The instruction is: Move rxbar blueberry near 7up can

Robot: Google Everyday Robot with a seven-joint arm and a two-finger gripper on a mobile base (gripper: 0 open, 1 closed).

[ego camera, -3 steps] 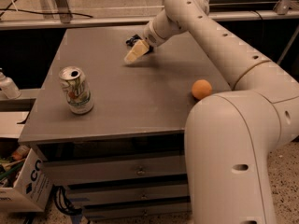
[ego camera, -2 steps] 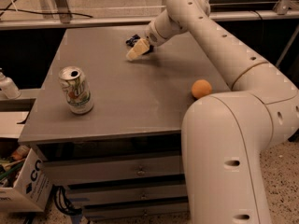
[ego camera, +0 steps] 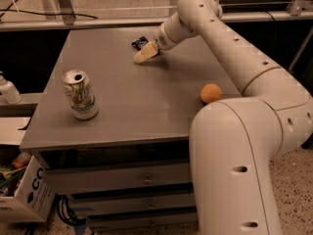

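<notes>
Presently the gripper (ego camera: 145, 55) is at the far side of the grey table (ego camera: 146, 109), reached across from the right by the long white arm (ego camera: 234, 48). Its pale end is angled down and to the left, low over the tabletop and perhaps resting on it; the view does not settle that. Whether the gripper is spread, pressed together or pinching anything cannot be told from this angle.

The rxbar blueberry (ego camera: 140, 42) lies flat on the table just behind the gripper and a little to its left. It shows as a small dark-blue shape with a pale mark on it, partly covered by the gripper. The two are so close that they seem to touch, though contact cannot be confirmed.

The 7up can (ego camera: 79, 95) stands upright near the front left part of the table, well apart from both the bar and the gripper, with its silver top and opening facing up. An orange ball (ego camera: 211, 93) sits on the right side of the table, close against the robot's large white body. A white bottle (ego camera: 7, 89) stands on a lower ledge off the left edge. Drawers (ego camera: 146, 180) run below the tabletop, and a cardboard box (ego camera: 19, 199) sits on the floor at lower left.
</notes>
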